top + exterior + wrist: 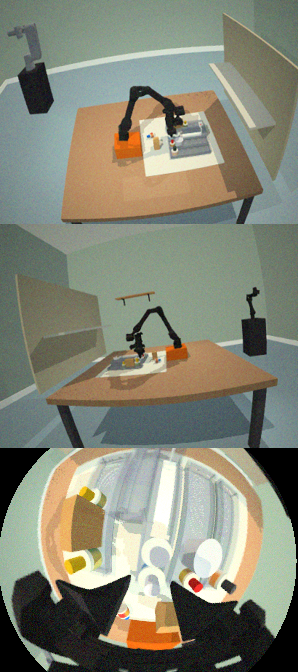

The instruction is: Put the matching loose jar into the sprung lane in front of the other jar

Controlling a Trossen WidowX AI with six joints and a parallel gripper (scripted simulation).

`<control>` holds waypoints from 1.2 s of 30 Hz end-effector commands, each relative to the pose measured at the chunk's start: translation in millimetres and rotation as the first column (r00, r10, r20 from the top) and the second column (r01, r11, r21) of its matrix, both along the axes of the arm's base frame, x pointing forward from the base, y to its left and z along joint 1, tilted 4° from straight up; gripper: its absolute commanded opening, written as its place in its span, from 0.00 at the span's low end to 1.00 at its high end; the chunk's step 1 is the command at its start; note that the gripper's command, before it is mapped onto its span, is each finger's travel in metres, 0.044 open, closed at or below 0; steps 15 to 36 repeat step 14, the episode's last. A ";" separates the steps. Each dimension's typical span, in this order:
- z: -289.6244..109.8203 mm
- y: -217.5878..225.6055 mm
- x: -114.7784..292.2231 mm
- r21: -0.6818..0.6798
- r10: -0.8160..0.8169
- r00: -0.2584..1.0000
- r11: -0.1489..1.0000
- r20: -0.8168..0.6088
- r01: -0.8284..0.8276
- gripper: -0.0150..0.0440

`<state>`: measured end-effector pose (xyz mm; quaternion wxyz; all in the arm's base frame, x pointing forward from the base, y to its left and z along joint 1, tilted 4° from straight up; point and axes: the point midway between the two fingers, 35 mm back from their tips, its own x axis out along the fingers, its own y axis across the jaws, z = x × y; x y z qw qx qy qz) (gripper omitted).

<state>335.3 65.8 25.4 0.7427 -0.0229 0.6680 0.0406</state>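
1. As far as I can judge from the pictures, the task is close to its end: the hand (174, 134) stands over the front end of the grey lane tray (203, 145), and its fingers are parted, so I think it holds nothing now.
2. Seen through the wrist camera, two pale jars (153, 565) stand one behind the other between the black fingers. The nearer one has free space on both sides, so to me it looks set down.
3. Seen from above, a pale jar (178, 138) stands at the lane front, just below the hand. I cannot tell whether it touches the low front stop, or whether the rear jar touches the pusher plate.
4. I believe what is left is only to lift the hand away carefully, without knocking the front jar.
5. Other jars, with yellow (91, 495) and red (194, 585) caps, stay in the neighbouring lanes; a tan block (156, 142) stands on the white mat (163, 165) on the worktop (109, 189).
6. I can read no brand, label or writing; the pictures are too coarse.
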 end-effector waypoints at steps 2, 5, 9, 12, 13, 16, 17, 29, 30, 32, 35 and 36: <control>1.5 -0.6 -6.2 -0.002 -0.003 1.000 1.000 -0.003 0.002 0.76; 1.2 -1.1 -15.3 -0.002 -0.002 1.000 1.000 -0.004 0.002 0.76; 0.4 -2.0 -29.0 -0.002 -0.002 1.000 1.000 -0.005 0.002 0.76; -0.6 -2.8 -39.3 -0.002 -0.002 1.000 1.000 -0.006 0.002 0.76; -1.0 -3.1 -42.8 -0.002 -0.002 1.000 1.000 -0.006 0.002 0.76; -1.4 -3.4 -46.2 -0.002 -0.002 1.000 1.000 -0.006 0.002 0.76; -1.4 -3.4 -46.2 -0.002 -0.002 1.000 1.000 -0.006 0.002 0.76; -1.4 -3.4 -46.2 -0.002 -0.002 1.000 1.000 -0.006 0.002 0.76; -1.4 -3.4 -46.2 -0.002 -0.002 1.000 1.000 -0.006 0.002 0.76; -1.4 -3.4 -46.2 -0.002 -0.002 1.000 1.000 -0.006 0.002 0.76; -1.4 -3.4 -46.2 -0.002 -0.002 1.000 1.000 -0.006 0.002 0.76; -1.4 -3.4 -46.2 -0.002 -0.002 1.000 1.000 -0.006 0.002 0.76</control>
